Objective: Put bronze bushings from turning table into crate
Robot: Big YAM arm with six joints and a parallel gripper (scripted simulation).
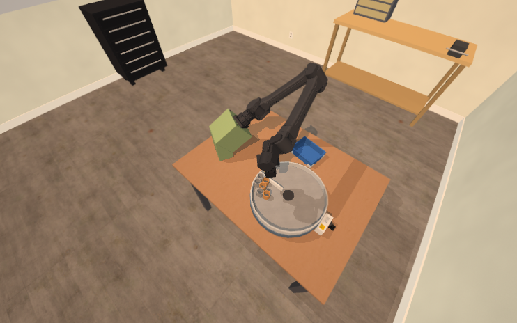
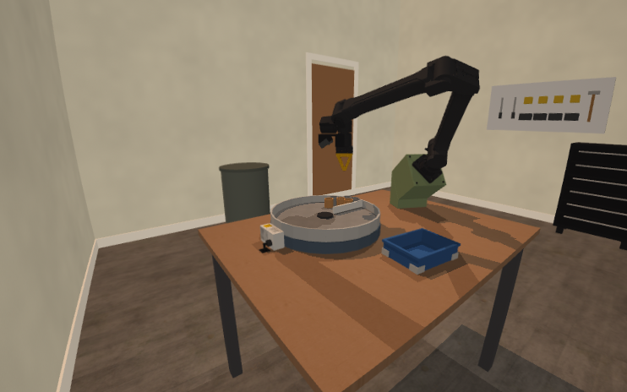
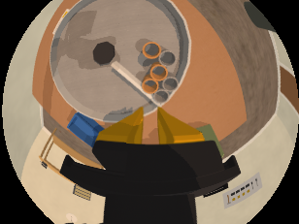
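Observation:
My gripper (image 2: 343,169) (image 3: 150,111) is open with a narrow gap and nothing between its yellow fingertips; it hangs above the turning table (image 1: 289,230) (image 2: 328,234) (image 3: 126,28), near its rim. In the top view the arm hides the fingers. Three bronze bushings stand on the turning table: one (image 3: 151,57) apart from the other two, one (image 3: 158,80) in the middle, and one (image 3: 149,93) beside the white bar. Three steel bushings (image 3: 167,65) (image 3: 170,91) (image 3: 160,102) stand among them toward the rim. The blue crate (image 1: 309,151) (image 2: 437,258) (image 3: 84,127) shows no bushing inside.
A white bar (image 1: 276,184) (image 2: 349,206) (image 3: 131,78) runs from near the dark hub (image 1: 288,195) (image 2: 324,215) (image 3: 104,52) to the rim, close to the bushings. A white control box (image 1: 323,224) (image 2: 272,236) sits against the turning table. The arm's green base (image 1: 228,133) (image 2: 411,180) stands behind.

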